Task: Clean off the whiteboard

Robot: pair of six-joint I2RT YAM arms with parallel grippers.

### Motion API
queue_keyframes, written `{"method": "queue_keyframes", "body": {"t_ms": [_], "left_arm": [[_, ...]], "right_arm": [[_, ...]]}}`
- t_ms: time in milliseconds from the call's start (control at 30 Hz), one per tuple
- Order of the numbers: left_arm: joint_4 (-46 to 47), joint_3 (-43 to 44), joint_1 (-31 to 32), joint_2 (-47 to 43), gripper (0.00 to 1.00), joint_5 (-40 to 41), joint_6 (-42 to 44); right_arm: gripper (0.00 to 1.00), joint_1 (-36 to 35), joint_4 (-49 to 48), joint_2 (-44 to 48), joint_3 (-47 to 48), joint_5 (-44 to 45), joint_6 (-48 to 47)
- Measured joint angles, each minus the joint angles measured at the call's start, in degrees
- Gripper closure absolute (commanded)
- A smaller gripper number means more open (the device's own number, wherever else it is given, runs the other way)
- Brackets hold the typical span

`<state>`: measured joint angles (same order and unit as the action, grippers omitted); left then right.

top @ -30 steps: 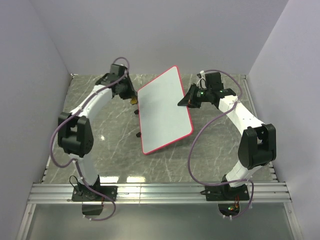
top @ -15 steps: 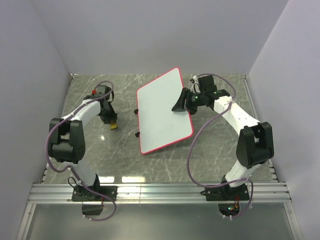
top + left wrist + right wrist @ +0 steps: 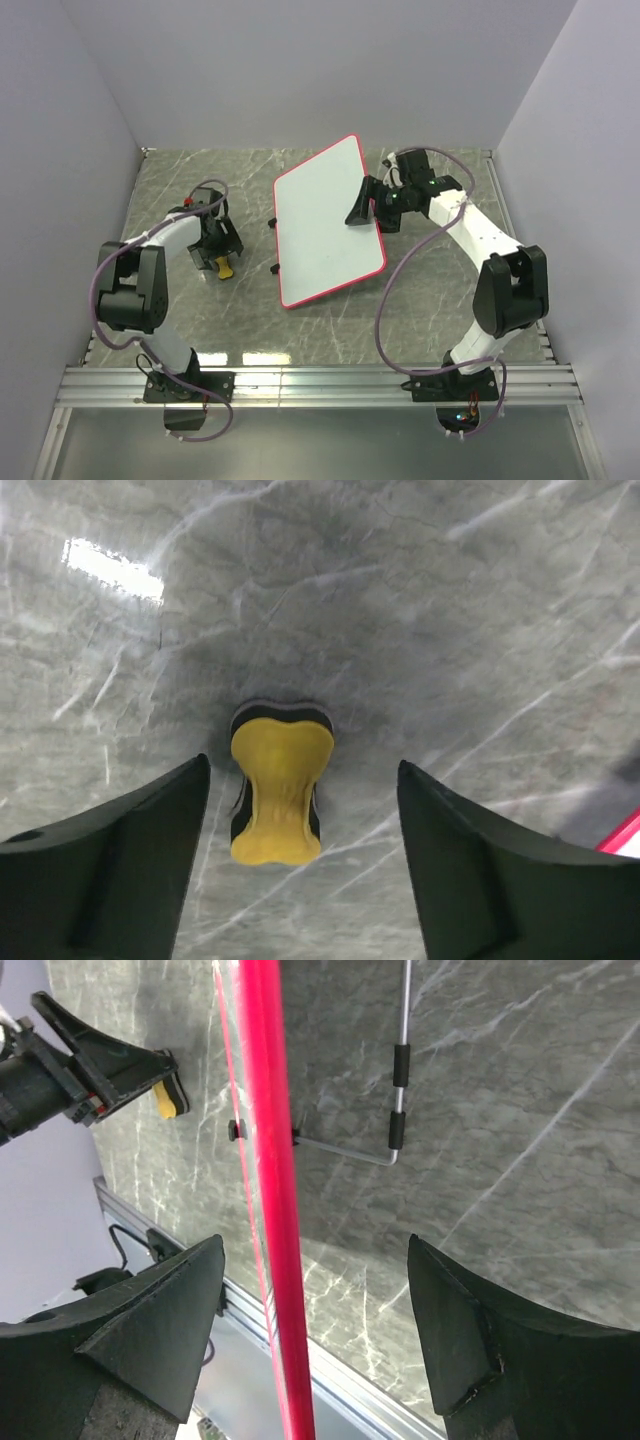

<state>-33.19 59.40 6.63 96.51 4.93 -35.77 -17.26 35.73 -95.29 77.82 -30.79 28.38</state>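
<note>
The whiteboard (image 3: 328,222) stands tilted on a wire stand in the middle of the table, and its white face shows no marks. In the right wrist view its red rim (image 3: 270,1160) runs edge-on between the jaws of my right gripper (image 3: 316,1245), with a gap on each side. That right gripper (image 3: 360,205) stands open at the board's right edge. A small yellow eraser (image 3: 278,785) lies on the marble. My left gripper (image 3: 303,765) hovers open over it without touching. From above, the eraser (image 3: 226,268) lies left of the board, just under my left gripper (image 3: 215,255).
The board's wire stand (image 3: 400,1070) with black grips shows behind the board, and its black feet (image 3: 272,222) poke out at the left edge. A metal rail (image 3: 320,380) runs along the near edge. Walls close in the left, back and right.
My left arm swung down and left from the board's upper left edge, then opened, leaving the eraser on the table. My right gripper opened at the board's right edge.
</note>
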Motion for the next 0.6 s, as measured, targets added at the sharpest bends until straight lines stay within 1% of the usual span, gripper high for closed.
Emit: {"method": "queue_keyframes", "body": {"t_ms": [33,233,300,367,433,467,600], "left_arm": [[0.0,-0.2,0.0,-0.5,0.12,0.0,-0.1],[-0.2,-0.4,0.1,-3.3,0.01,0.1,-0.4],[-0.6,-0.4,0.2,-4.9,0.01,0.2,-0.4],[-1.4,-0.2,0.3,-6.8,0.01,0.3,-0.5],[-2.6,0.6,0.6,-9.7,0.01,0.3,-0.5],[-3.1,1.2,0.9,-11.4,0.00,0.3,-0.5],[-3.5,3.9,3.5,-21.1,0.00,0.3,-0.6]], "right_arm": [[0.19,0.0,0.4,0.2,0.2,0.3,-0.2],[0.17,0.0,3.2,3.2,2.0,2.7,-1.7],[0.17,0.0,4.0,5.2,2.3,3.7,-2.3],[0.14,0.0,4.6,7.5,2.5,4.4,-2.8],[0.07,0.0,4.9,11.1,2.4,5.0,-2.9],[0.01,0.0,4.7,13.2,2.1,5.4,-2.7],[0.00,0.0,0.9,28.2,-3.7,9.4,-0.7]]}}
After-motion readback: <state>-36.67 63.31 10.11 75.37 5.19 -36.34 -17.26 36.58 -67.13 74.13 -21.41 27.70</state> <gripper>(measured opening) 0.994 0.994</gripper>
